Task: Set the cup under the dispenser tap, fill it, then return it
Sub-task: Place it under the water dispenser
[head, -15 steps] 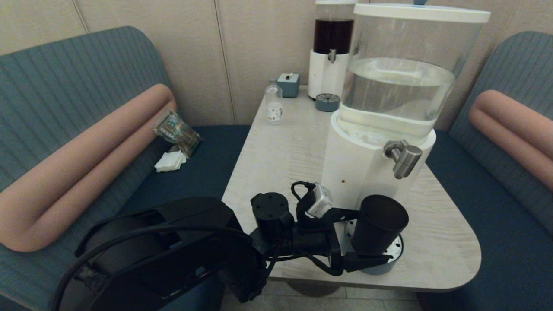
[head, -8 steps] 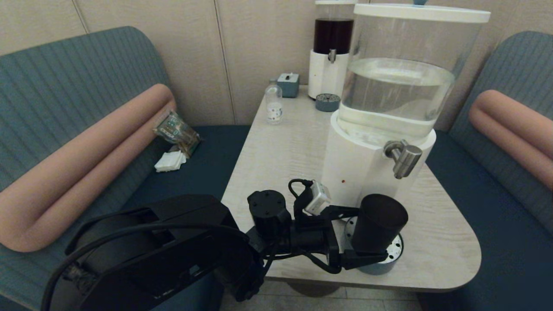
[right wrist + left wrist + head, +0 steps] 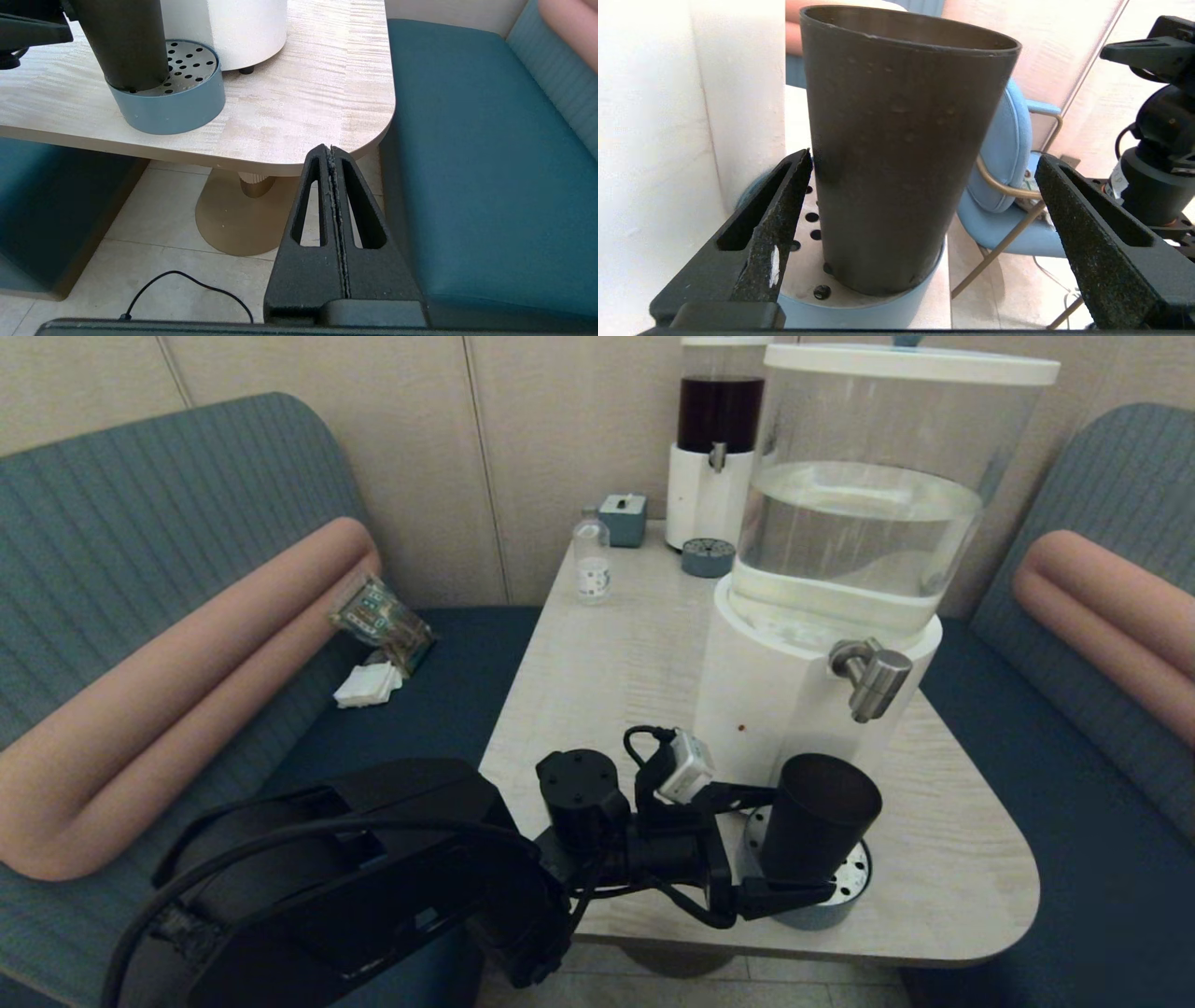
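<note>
Straddling the cup (image 3: 896, 149), the left gripper (image 3: 780, 845) has its jaws spread wide, one finger on each side. In the left wrist view the finger (image 3: 770, 242) nearer the dispenser base (image 3: 784, 709) looks touching or nearly touching the wall, while the other stands clearly apart, so nothing is clamped.

The cup stands upright on the round perforated drip tray (image 3: 187, 102), just in front of the white base. It sits low and to one side of the dispenser tap (image 3: 873, 677); from the head view it looks offset from the spout rather than squarely beneath it. Judgement: the tray marks the fill spot, so the cup either needs a nudge or the camera angle is misleading.

Room to move:
- dispenser base crowds the inner finger, little slack there
- outer side is open air past the table (image 3: 597, 653)
- tray sits near the table's front edge, so any push outward risks it

The right gripper (image 3: 332, 219) is parked beside the table, fingers pressed together, holding nothing.
</note>
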Tool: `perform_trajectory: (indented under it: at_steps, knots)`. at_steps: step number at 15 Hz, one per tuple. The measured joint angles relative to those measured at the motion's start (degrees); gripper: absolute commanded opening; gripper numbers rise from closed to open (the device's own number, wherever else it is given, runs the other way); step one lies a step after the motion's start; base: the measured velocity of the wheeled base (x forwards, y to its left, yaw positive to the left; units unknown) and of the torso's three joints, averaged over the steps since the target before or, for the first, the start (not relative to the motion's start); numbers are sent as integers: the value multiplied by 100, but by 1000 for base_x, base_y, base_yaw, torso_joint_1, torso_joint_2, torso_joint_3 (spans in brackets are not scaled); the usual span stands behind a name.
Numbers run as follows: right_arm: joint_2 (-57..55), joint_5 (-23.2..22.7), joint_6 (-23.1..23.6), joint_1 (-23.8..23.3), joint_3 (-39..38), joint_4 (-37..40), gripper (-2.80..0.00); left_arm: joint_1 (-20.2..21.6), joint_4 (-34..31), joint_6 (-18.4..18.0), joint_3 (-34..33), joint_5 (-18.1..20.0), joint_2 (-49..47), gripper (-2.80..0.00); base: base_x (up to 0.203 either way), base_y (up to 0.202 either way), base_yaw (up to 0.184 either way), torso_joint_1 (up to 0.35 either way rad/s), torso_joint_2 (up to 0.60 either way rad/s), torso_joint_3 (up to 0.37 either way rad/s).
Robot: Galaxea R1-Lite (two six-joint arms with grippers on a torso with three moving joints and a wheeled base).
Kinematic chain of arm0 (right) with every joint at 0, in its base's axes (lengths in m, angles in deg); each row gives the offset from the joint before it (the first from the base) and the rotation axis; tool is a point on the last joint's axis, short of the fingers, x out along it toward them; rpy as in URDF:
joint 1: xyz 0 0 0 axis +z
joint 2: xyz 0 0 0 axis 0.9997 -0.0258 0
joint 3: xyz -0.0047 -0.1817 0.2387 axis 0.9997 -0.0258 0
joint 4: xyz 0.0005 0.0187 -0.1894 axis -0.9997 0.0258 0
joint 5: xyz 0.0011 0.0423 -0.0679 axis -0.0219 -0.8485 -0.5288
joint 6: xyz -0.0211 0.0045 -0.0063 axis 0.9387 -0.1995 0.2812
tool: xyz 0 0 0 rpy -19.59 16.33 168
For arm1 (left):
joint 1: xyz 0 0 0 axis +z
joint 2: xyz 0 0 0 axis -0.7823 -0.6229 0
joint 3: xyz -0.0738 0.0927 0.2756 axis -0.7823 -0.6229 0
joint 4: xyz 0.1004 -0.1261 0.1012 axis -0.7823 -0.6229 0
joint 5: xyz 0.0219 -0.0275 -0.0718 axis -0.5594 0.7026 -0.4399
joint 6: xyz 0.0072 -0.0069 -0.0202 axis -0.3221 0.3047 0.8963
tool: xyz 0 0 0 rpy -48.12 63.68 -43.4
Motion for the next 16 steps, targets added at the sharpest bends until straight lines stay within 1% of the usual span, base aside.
perform_trajectory:
  at_steps: [10, 16]
  knots:
    - [0, 1, 0, 0, 0, 0, -280, -11, 0, -33, -217, 16, 170, 0, 0, 0, 0, 0, 0, 0]
    - [0, 2, 0, 0, 0, -2, -280, -164, 0, -26, -346, 11, 267, 0, 0, 0, 0, 0, 0, 0]
